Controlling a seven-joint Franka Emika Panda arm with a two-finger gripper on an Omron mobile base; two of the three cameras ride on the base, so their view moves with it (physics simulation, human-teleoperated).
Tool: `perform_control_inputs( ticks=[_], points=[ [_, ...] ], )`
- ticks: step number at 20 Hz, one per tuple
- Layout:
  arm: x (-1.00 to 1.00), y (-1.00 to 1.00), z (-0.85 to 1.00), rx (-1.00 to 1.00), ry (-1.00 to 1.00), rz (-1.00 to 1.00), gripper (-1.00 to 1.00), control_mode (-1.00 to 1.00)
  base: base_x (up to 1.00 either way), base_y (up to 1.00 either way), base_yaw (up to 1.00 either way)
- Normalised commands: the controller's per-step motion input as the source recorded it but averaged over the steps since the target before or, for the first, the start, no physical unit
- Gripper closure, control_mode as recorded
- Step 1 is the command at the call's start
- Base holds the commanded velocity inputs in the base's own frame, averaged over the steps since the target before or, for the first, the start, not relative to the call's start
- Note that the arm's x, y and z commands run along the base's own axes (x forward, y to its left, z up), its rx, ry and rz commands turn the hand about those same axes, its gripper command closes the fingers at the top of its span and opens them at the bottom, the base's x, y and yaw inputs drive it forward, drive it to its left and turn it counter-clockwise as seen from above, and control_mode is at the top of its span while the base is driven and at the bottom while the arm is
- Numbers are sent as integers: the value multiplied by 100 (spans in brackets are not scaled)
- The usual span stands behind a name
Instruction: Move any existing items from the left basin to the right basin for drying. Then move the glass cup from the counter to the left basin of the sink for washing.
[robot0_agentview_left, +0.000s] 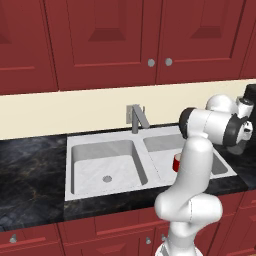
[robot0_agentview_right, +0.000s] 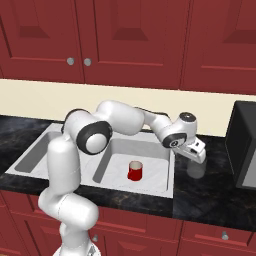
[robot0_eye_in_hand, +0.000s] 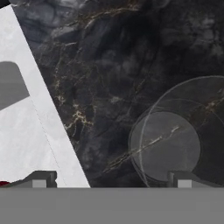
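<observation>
Presently, going left to right: the left basin (robot0_agentview_left: 102, 165) of the sink (robot0_agentview_left: 75, 192) holds nothing but its drain. The right basin (robot0_agentview_right: 150, 170) holds the red cup (robot0_agentview_right: 135, 170), standing upright, so the first part of the task looks complete. Right of the sink rim, on the black counter (robot0_agentview_right: 210, 197), stands the glass cup (robot0_agentview_right: 196, 168), upright, its long axis vertical. The gripper (robot0_agentview_right: 200, 151) hangs just above it, pointing down, jaws spread wide and holding nothing. In the hand view the glass cup (robot0_eye_in_hand: 175, 140) sits off-centre, towards the right-hand fingertip (robot0_eye_in_hand: 183, 178) rather than midway between the two. Judgement: the hand needs a small sideways correction towards the cup before descending, otherwise that finger may strike the rim and tip the tumbler. Further right stands a dark appliance (robot0_agentview_right: 244, 145), near the working area.
</observation>
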Motion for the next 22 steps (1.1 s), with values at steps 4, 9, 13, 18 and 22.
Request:
perform_control_inputs(
  ticks=[4,9,13,18,22],
  points=[
    [0,0,-17,0,3,0,-100,-100,0,0,0],
    [0,0,-16,0,3,0,-100,-100,0,0,0],
    [0,0,-16,0,3,0,-100,-100,0,0,0],
    [0,0,-18,0,4,0,100,-100,0,0,0],
    [0,0,-13,1,2,0,100,-100,0,0,0]
  ],
)
